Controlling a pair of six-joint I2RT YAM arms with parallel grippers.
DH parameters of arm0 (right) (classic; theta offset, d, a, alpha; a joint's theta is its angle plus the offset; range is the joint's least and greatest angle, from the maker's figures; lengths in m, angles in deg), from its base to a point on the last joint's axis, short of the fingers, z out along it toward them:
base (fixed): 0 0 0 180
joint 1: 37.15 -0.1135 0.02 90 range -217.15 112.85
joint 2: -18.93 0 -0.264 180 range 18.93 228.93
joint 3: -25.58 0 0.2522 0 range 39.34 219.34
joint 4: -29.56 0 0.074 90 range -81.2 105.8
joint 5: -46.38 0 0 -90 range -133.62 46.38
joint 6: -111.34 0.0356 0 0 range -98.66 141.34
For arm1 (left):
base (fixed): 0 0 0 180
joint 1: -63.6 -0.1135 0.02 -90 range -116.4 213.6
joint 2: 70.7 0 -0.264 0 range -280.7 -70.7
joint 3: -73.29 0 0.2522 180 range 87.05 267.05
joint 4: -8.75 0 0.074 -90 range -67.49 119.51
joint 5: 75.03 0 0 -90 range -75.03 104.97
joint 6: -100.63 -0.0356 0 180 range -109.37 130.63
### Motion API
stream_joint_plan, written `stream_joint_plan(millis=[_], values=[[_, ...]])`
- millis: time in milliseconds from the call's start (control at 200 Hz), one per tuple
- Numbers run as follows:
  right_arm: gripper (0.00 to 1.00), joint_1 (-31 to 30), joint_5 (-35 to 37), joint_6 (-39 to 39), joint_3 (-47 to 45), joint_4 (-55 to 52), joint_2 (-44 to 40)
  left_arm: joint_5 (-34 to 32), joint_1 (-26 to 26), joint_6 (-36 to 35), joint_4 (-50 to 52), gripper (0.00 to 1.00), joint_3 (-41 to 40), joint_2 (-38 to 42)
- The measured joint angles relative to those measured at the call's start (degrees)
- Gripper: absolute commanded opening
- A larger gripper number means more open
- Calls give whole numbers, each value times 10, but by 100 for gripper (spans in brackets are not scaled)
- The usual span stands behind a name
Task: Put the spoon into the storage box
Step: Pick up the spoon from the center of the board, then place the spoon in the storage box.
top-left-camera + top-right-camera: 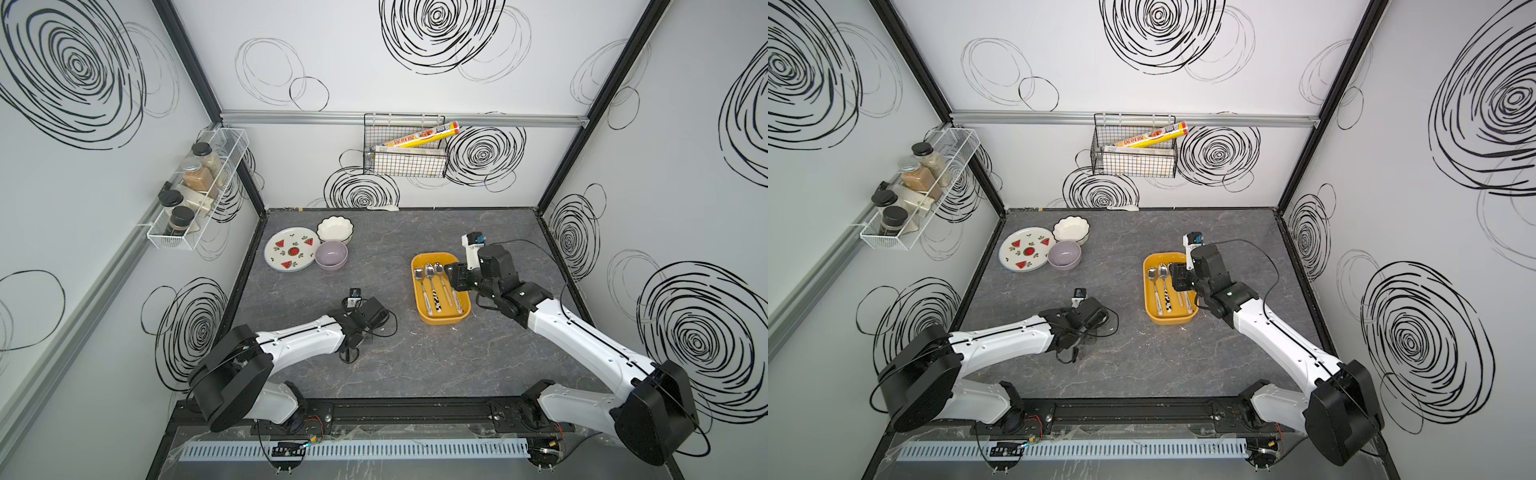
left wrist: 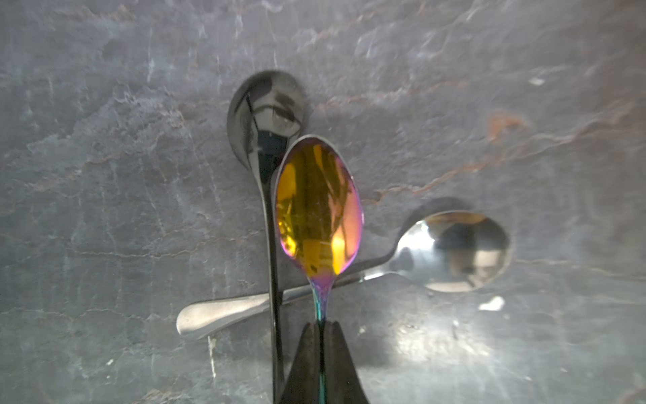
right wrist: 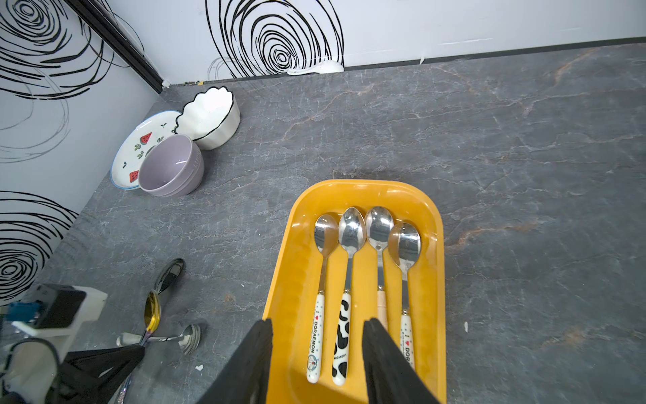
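Note:
In the left wrist view my left gripper (image 2: 321, 325) is shut on the thin neck of an iridescent gold-purple spoon (image 2: 318, 210), whose bowl points away from the jaws. Under it, a black spoon (image 2: 265, 115) and a silver spoon (image 2: 454, 252) lie crossed on the grey table. The right wrist view shows the same three: the iridescent spoon (image 3: 152, 311), the black spoon (image 3: 171, 273) and the silver spoon (image 3: 190, 337). The yellow-orange storage box (image 1: 440, 320) (image 1: 1173, 319) (image 3: 300, 245) holds several spoons side by side. My right gripper (image 3: 318, 325) (image 1: 451, 272) hangs open over its right side, holding nothing.
At the back left stand a watermelon plate (image 1: 291, 249), a white scalloped bowl (image 1: 335, 229) and a purple bowl (image 1: 331, 254). A wire basket (image 1: 405, 145) hangs on the back wall and a spice rack (image 1: 195, 195) on the left wall.

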Motion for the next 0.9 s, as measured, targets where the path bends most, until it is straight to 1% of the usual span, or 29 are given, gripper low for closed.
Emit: stream_joint_plan(millis=[185, 300, 365, 501, 661, 756, 901], values=[[46, 0, 16, 0, -17, 9, -23, 0, 4, -1, 7, 0, 38, 34], [46, 0, 28, 0, -35, 19, -48, 1, 10, -4, 23, 0, 78, 28], [46, 1, 37, 0, -45, 22, -63, 1, 14, -8, 32, 0, 117, 12], [46, 4, 54, 1, -69, 24, -89, 2, 30, -20, 40, 0, 228, -61], [46, 8, 66, 4, -95, 28, -109, -5, 60, -33, 55, 0, 366, -163], [46, 9, 75, 6, -99, 31, -116, -3, 70, -39, 64, 0, 430, -216], [46, 11, 78, 5, -99, 36, -126, 4, 71, -43, 67, 0, 508, -287]])
